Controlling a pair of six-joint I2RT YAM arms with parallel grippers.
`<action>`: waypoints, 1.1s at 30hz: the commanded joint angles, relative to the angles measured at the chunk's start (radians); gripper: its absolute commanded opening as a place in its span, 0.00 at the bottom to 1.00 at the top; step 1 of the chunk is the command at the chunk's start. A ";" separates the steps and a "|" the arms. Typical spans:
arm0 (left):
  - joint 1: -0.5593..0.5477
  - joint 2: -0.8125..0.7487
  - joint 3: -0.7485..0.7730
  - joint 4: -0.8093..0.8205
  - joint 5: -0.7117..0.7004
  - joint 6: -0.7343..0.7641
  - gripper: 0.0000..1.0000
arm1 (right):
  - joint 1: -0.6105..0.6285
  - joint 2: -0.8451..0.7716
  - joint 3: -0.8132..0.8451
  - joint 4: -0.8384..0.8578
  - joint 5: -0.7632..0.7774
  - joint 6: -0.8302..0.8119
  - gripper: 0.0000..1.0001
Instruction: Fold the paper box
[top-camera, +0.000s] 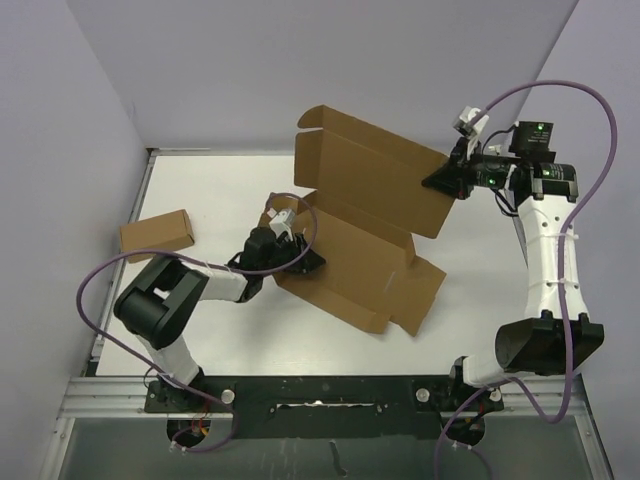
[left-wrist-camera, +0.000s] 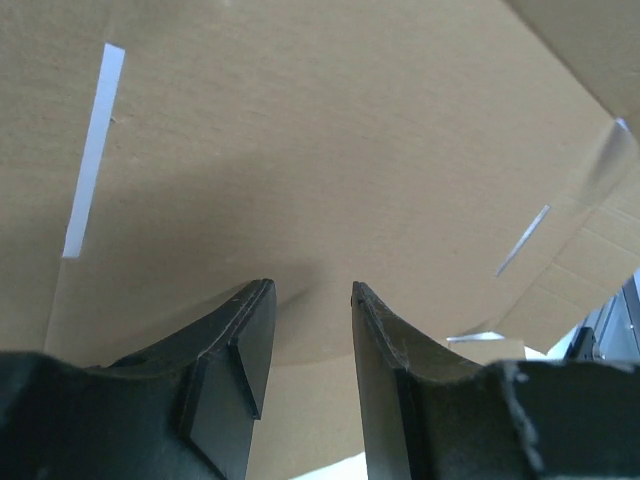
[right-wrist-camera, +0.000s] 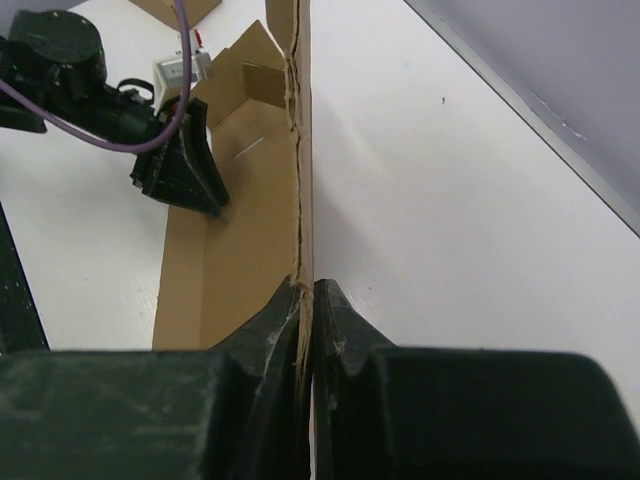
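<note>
The paper box (top-camera: 350, 250) lies opened out at mid-table, and its big lid panel (top-camera: 385, 170) stands upright at the back. At the lid's right edge my right gripper (top-camera: 443, 180) is shut on the cardboard. In the right wrist view the panel edge (right-wrist-camera: 298, 150) runs straight between the shut right gripper (right-wrist-camera: 306, 285). At the box's left end, my left gripper (top-camera: 305, 262) is inside by the side wall. The left wrist view shows the left gripper (left-wrist-camera: 312, 288) open with a narrow gap and nothing pinched. Brown cardboard (left-wrist-camera: 300, 150) with a slit (left-wrist-camera: 92, 150) fills the view close ahead.
A much smaller brown cardboard box (top-camera: 157, 235) lies near the table's left edge. A front flap (top-camera: 420, 295) of the big box spreads flat toward the near right. Grey walls close in on the table at the back and sides.
</note>
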 joint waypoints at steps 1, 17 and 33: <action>-0.004 0.094 0.072 0.175 -0.027 -0.056 0.35 | -0.045 -0.040 0.024 0.084 -0.100 0.082 0.00; -0.004 0.300 0.254 0.331 0.030 -0.080 0.34 | -0.091 0.021 -0.060 0.166 -0.274 0.285 0.00; -0.005 0.272 0.137 0.556 0.064 -0.197 0.39 | -0.022 0.012 -0.214 0.229 -0.125 0.307 0.00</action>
